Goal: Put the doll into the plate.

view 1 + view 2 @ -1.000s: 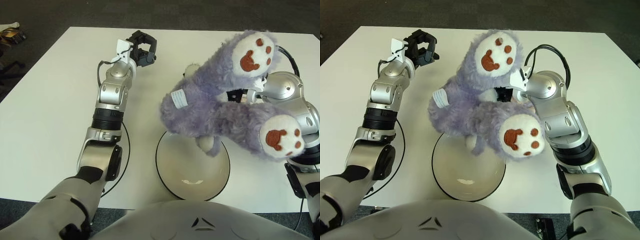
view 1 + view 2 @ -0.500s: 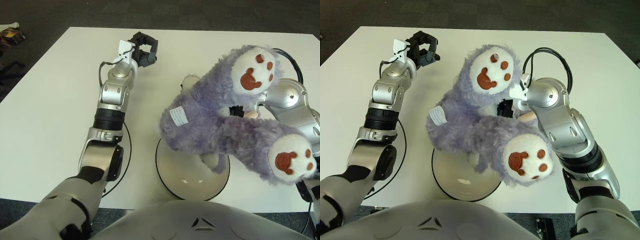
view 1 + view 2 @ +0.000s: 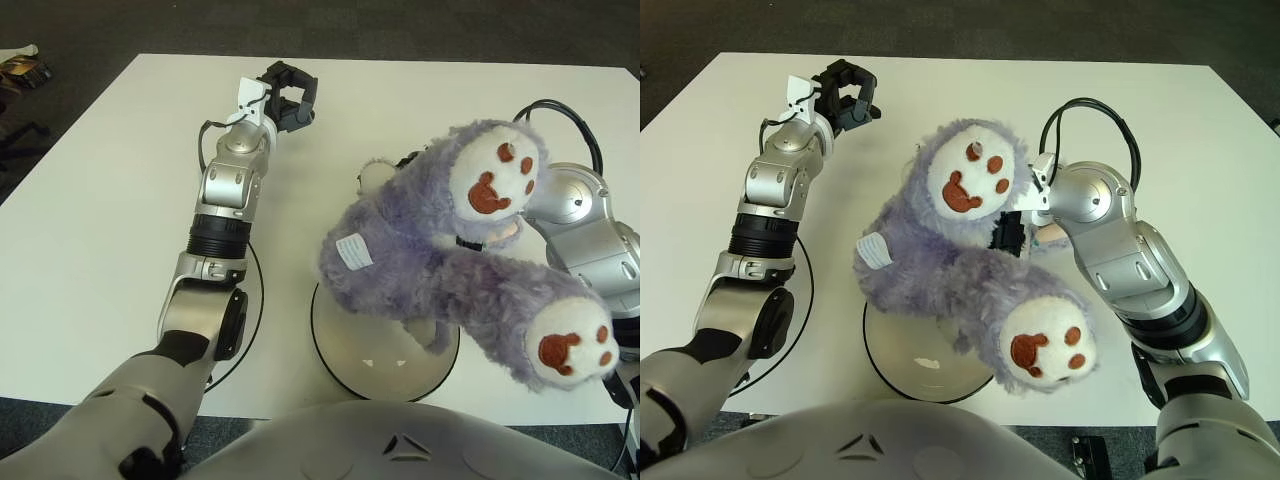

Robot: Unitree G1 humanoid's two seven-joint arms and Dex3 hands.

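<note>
A fluffy purple doll [image 3: 420,260] with white, red-printed paws hangs over the cream plate [image 3: 372,358] with a dark rim at the table's front middle. Its body covers the plate's far half; whether it touches the plate I cannot tell. My right hand [image 3: 1025,225] is buried in the fur between the two raised legs and is shut on the doll. The silver right forearm [image 3: 1120,250] comes in from the right. My left hand [image 3: 287,97] shows far back on the left, away from the doll, fingers curled on nothing.
The white table [image 3: 90,220] reaches the far and left edges, with dark floor beyond. A thin black cable loop [image 3: 248,300] lies by my left forearm. Another black cable [image 3: 1095,105] arches over my right wrist.
The doll has dropped toward the plate and tilted, its raised paws lower and nearer me. My right arm shifted and turned slightly. The left arm has stayed in place.
</note>
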